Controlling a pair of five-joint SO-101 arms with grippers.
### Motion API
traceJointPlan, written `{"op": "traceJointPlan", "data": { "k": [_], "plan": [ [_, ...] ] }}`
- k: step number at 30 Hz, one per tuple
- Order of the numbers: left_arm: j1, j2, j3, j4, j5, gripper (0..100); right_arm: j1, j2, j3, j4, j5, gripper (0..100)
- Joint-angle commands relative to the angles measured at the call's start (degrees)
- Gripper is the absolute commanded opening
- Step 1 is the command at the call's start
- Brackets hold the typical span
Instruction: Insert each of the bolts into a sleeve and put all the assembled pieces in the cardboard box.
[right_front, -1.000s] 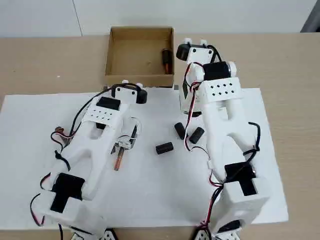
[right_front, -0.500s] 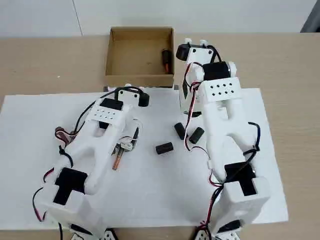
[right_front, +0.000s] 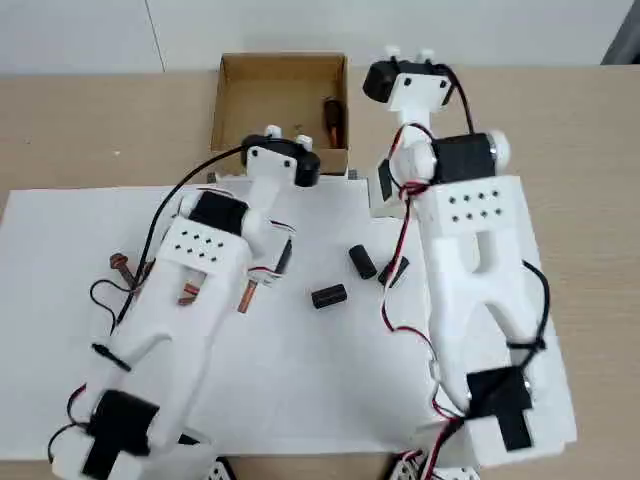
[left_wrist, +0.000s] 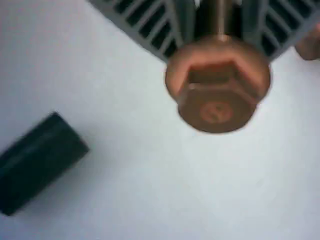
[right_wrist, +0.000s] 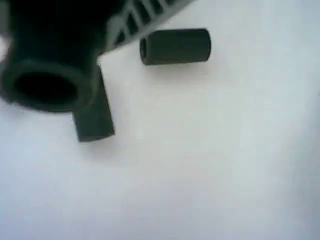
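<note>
My left gripper (right_front: 262, 280) is shut on a copper bolt (right_front: 247, 297), held just above the white paper; the bolt's hex head (left_wrist: 217, 85) points at the left wrist camera from between the fingers (left_wrist: 150, 20). My right gripper (right_front: 395, 262) is shut on a black sleeve (right_front: 393, 272), whose open end (right_wrist: 45, 86) faces the right wrist camera. Three more sleeves lie loose on the paper (right_front: 362, 261) (right_front: 328, 296); two of them also show beyond the held one in the right wrist view (right_wrist: 95, 117) (right_wrist: 175, 46). The cardboard box (right_front: 232, 110) at the back holds one assembled piece (right_front: 332, 118).
Another copper bolt (right_front: 120, 263) lies at the left of the paper, and one more (right_front: 190, 293) peeks out from under the left arm. The white paper (right_front: 330, 390) covers the wooden table (right_front: 80, 120). Cables hang off both arms.
The left arm has stretched toward the back right, carrying the bolt a little that way. The right arm's wrist has swung farther toward the back of the table.
</note>
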Motion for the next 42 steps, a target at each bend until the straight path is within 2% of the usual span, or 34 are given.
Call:
{"op": "traceJointPlan", "data": {
  "k": [1,6,14,20,29,34,42],
  "plan": [
    [0.62,-6.95,-2.68,0.62,-0.09,0,0.13,-6.11,-0.35,2.15,0.18,0.4],
    [0.79,-15.12,-2.68,0.26,-0.35,0,1.01,-14.99,5.10,2.33,0.00,0.4],
    [0.62,-33.76,0.66,-0.35,-0.35,0,1.10,-38.64,22.77,1.63,0.09,0.4],
    [0.35,-46.42,13.93,-4.31,0.09,0,1.10,-51.47,35.96,-0.04,0.09,0.4],
    [0.35,-74.55,39.96,-21.01,0.35,0,1.10,-71.78,56.00,-10.24,0.09,0.4],
    [0.44,-86.33,48.22,-22.86,7.38,0,0.75,-80.75,67.34,-17.36,0.18,0.4],
    [0.26,-95.38,54.99,-24.88,16.88,0,-1.45,-95.25,85.45,-28.88,4.57,0.4]
  ]
}}
